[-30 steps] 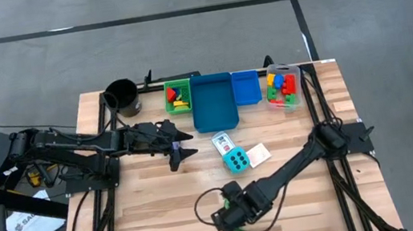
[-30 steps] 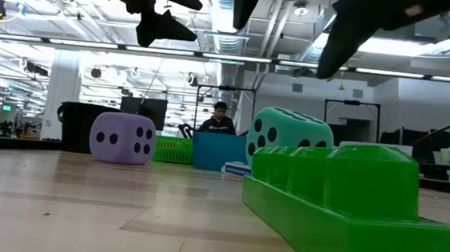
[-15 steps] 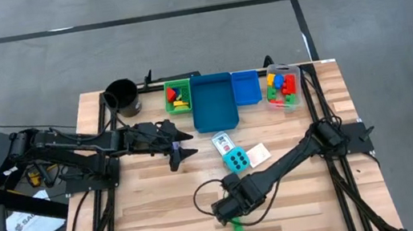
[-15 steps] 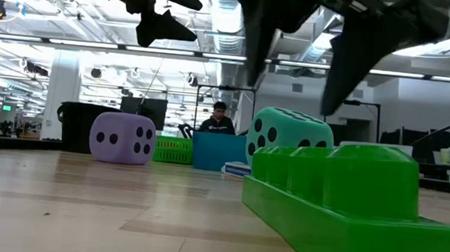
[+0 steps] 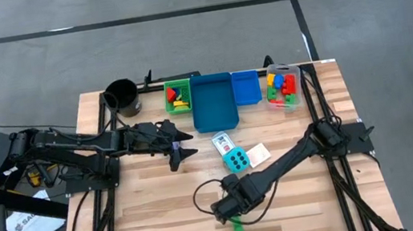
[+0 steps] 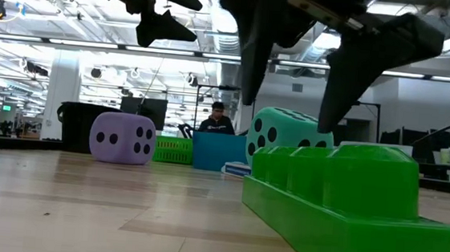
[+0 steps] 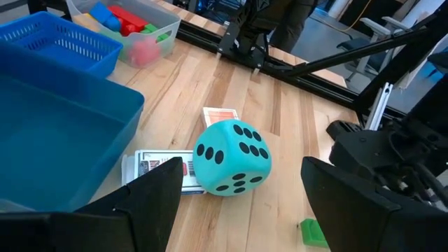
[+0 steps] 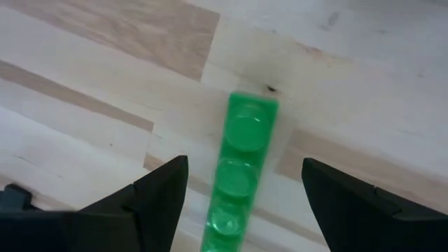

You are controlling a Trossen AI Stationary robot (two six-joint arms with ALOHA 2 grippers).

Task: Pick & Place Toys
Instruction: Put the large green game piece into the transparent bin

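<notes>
A long green brick (image 8: 241,183) lies flat on the table near its front edge, also in the high view (image 5: 237,226) and close up in the low view (image 6: 347,208). My right gripper (image 8: 245,162) hangs open just above the green brick, pointing down, one finger on either side, touching nothing (image 6: 284,116). The cyan dotted die (image 5: 235,160) rests on the wood between playing cards (image 5: 221,142). A purple die (image 6: 122,138) sits farther back. My left gripper (image 5: 183,151) waits open above the table's left middle, facing the cyan die (image 7: 231,157).
Along the far edge stand a black cup (image 5: 123,97), a green bin (image 5: 178,95) with bricks, a blue bin (image 5: 213,102), a small blue basket (image 5: 245,87) and a clear bin (image 5: 282,87) of bricks. A person (image 6: 219,119) sits far behind the table.
My right gripper has come down toward the green brick and shifted slightly toward the far edge, so that its open fingers now straddle the brick from above. The brick has not moved.
</notes>
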